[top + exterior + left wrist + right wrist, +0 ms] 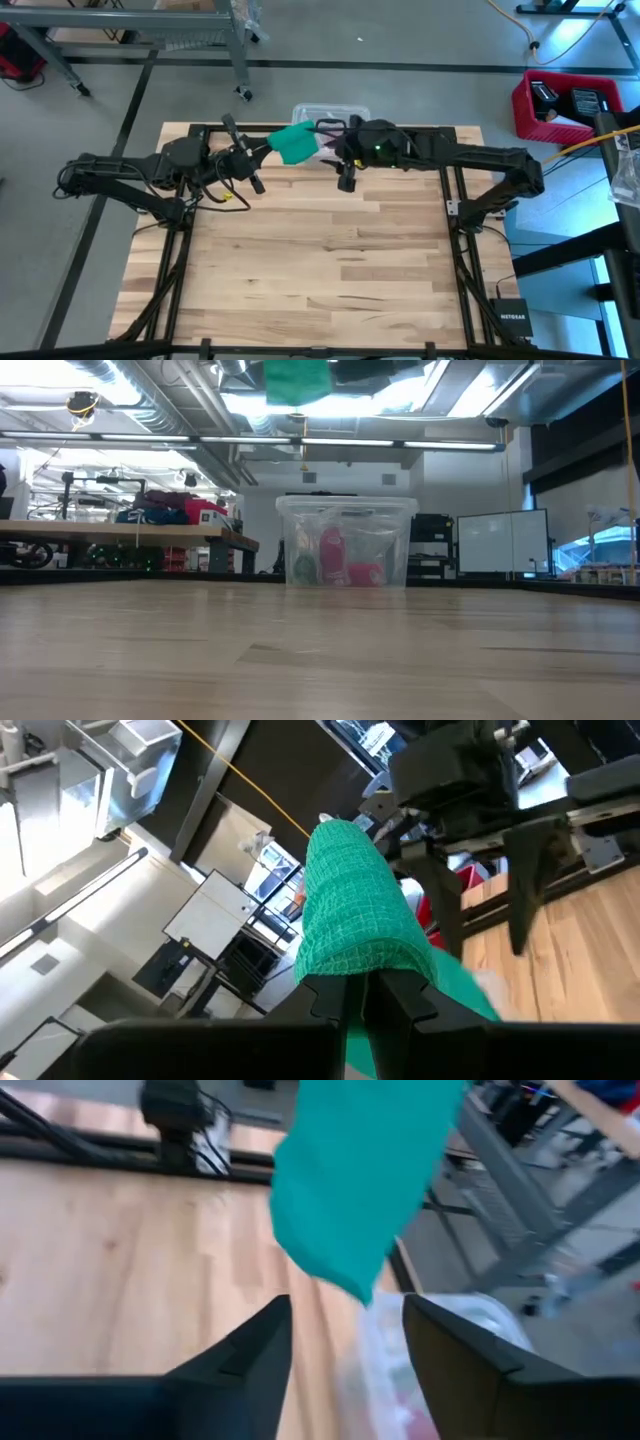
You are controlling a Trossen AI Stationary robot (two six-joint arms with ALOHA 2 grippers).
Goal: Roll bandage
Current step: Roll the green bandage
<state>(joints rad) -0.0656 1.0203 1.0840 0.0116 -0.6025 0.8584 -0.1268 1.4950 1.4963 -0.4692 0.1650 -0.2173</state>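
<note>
Mid-air over the table's [320, 270] far edge, above the clear plastic tub [346, 542]: teal bandage [293, 143] pinched in left gripper [364, 982], jaws shut tight on the fabric's near end, w/ the partly rolled strip sticking out ahead of the fingertips and its loose part hanging down beside the roll. Raised well clear of the wood, its lower edge just showing at the top of the low view. Right gripper [346, 1342] just beside it, fingers spread apart, nothing between them; bandage hanging ahead of the tips, not touching as far as can be seen. Pink-red and green items visible inside the tub.

Step in hand, by the look of it: a re-grip between turns of the roll, left holding, right let go. Next move likely calls for right gripper to close on the loose hanging end w/o tugging it out of the left's pinch, then wrap it round. Soft, stretchy fabric; slack could slip or unroll.
</note>
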